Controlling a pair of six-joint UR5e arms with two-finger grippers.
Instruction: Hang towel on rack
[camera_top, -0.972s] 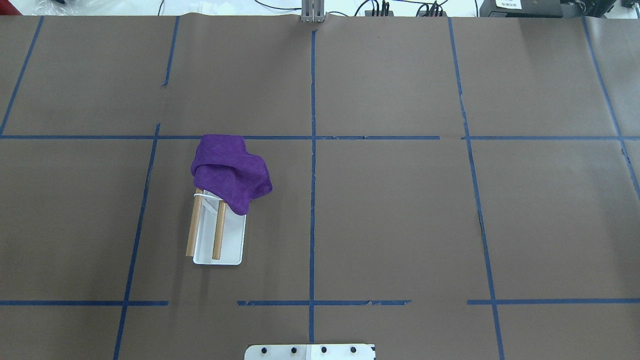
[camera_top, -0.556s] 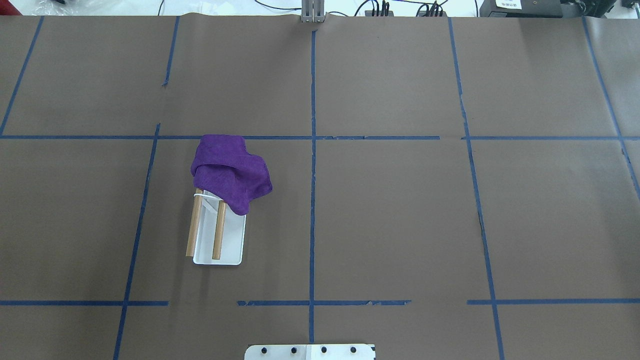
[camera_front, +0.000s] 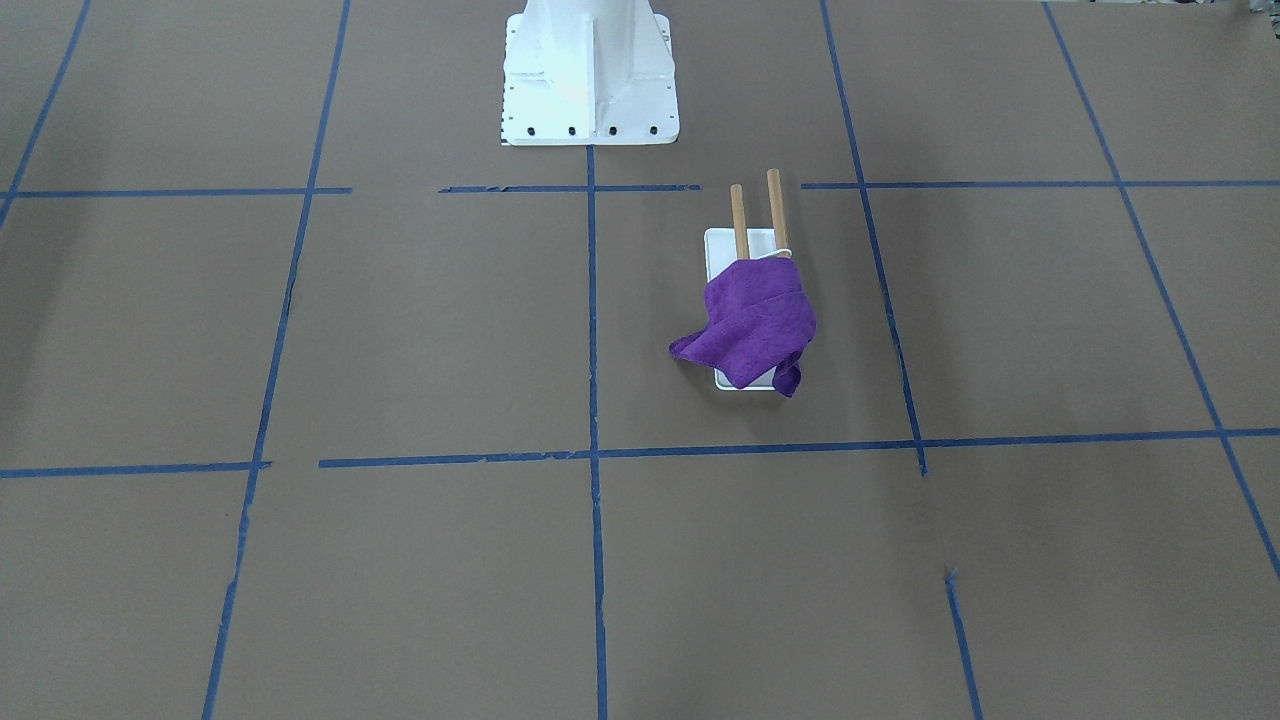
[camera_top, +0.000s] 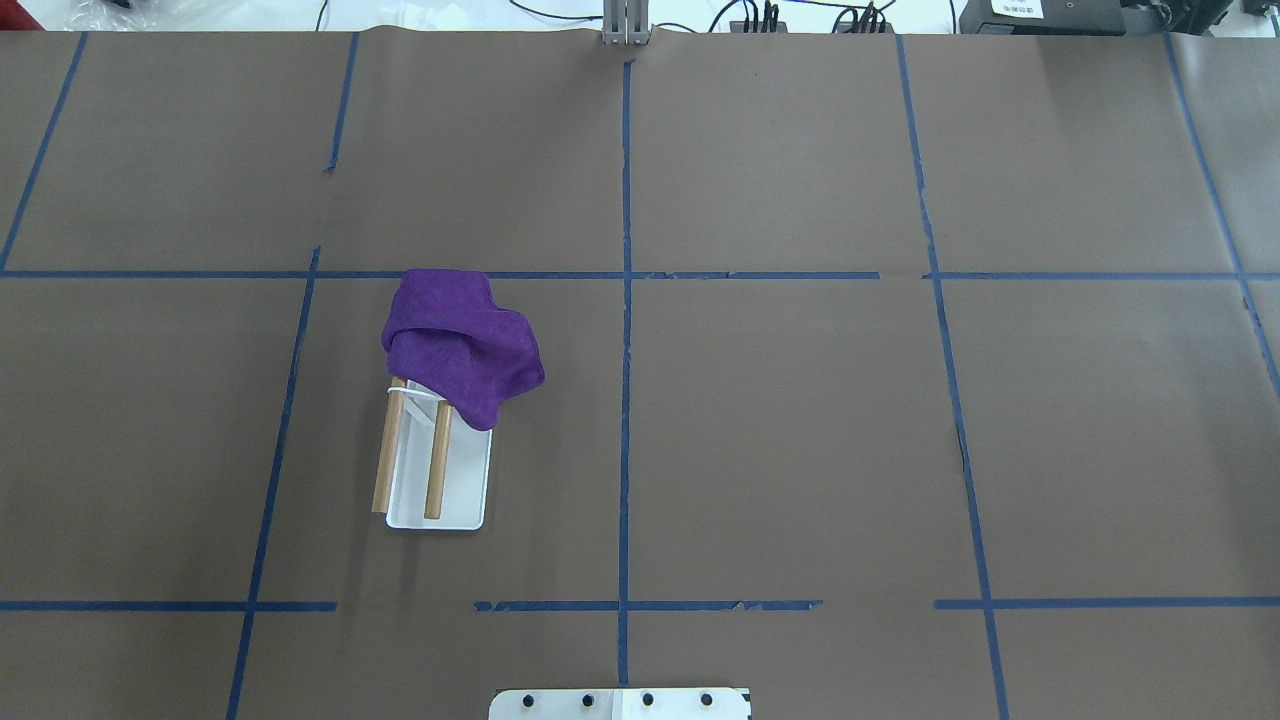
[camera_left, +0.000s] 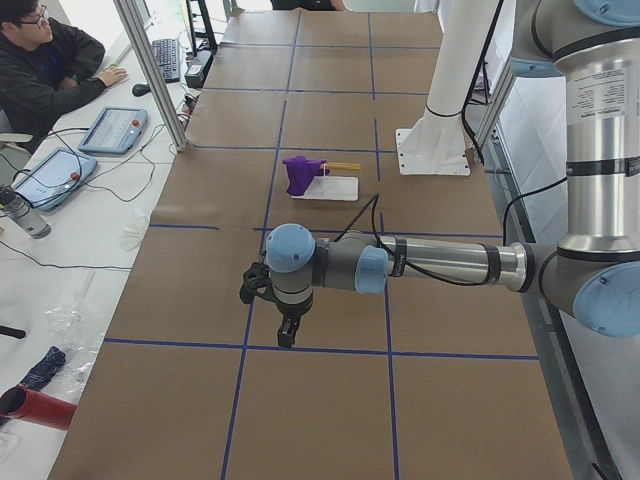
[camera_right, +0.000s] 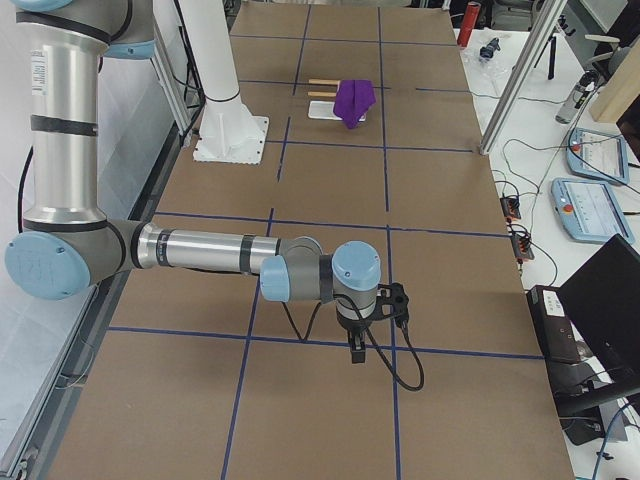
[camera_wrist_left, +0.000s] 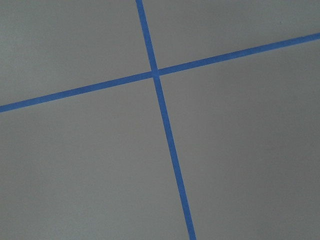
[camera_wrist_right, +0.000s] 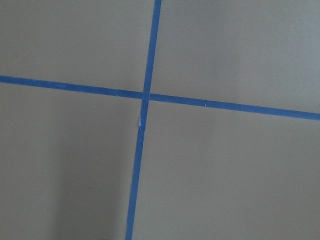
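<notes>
On brown-paper counter (camera_top: 800, 450), found purple towel (camera_top: 460, 345) bunched over far end of rack (camera_top: 465, 480). Saw left jaws and right jaws hung over tape crossings, well apart from rack; could not tell whether open or closed. Judged hang done but lumpy; advised spreading cloth evenly across both dowels.

The left arm (camera_left: 440, 262) and right arm (camera_right: 200, 250) are silver tubes joined by grey housings (camera_right: 300, 278) with pale blue caps (camera_left: 290, 248), trailing thin black cables (camera_right: 421, 376), the left claw (camera_left: 286, 338) and right claw (camera_right: 358, 352) black, above a white bolted pedestal (camera_front: 588, 70).
</notes>
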